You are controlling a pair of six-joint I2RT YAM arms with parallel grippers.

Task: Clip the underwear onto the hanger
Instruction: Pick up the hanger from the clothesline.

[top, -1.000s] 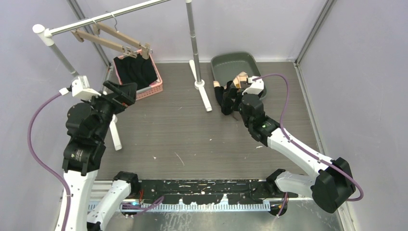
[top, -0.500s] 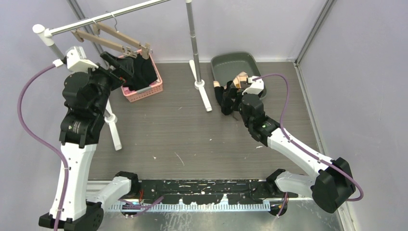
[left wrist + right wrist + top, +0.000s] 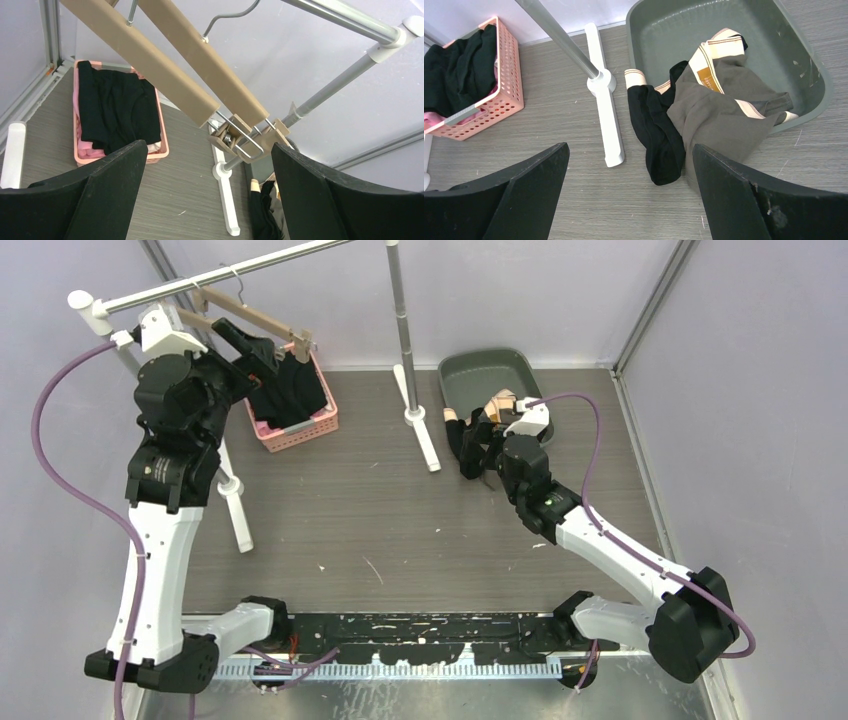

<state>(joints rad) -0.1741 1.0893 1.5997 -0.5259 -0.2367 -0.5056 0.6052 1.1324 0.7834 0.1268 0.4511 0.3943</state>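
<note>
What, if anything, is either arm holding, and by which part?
Nothing is held: the left jaws stand open by the wooden hangers, and the right jaws stand open above the underwear.

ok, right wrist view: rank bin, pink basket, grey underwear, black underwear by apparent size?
1. bin
2. grey underwear
3. pink basket, close to the grey underwear and cut off at the frame edge, so the order of those two is unsure
4. black underwear
</note>
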